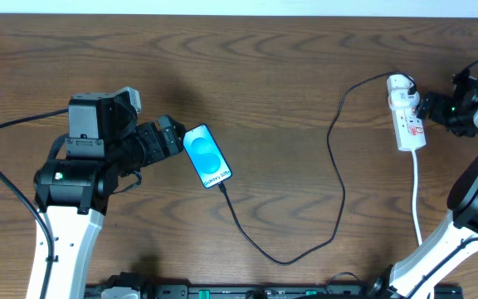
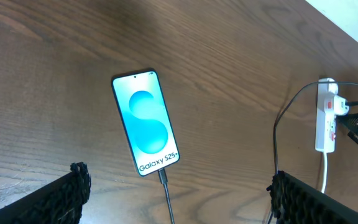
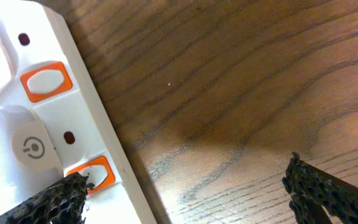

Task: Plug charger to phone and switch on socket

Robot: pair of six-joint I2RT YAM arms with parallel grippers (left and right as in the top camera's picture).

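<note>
Right claw (image 3: 185, 177), fingers apart, has one tip over the socket (image 3: 89, 115); left claw (image 2: 179, 177), also apart, faces the phone (image 2: 146, 122), charger (image 2: 166, 199) plugged in.

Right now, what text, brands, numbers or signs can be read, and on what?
"Galaxy S25+": dark, at the bottom of the phone screen.
Power symbol, no words: on the white adapter on the socket.
Red label on the socket: too small to read.
</note>
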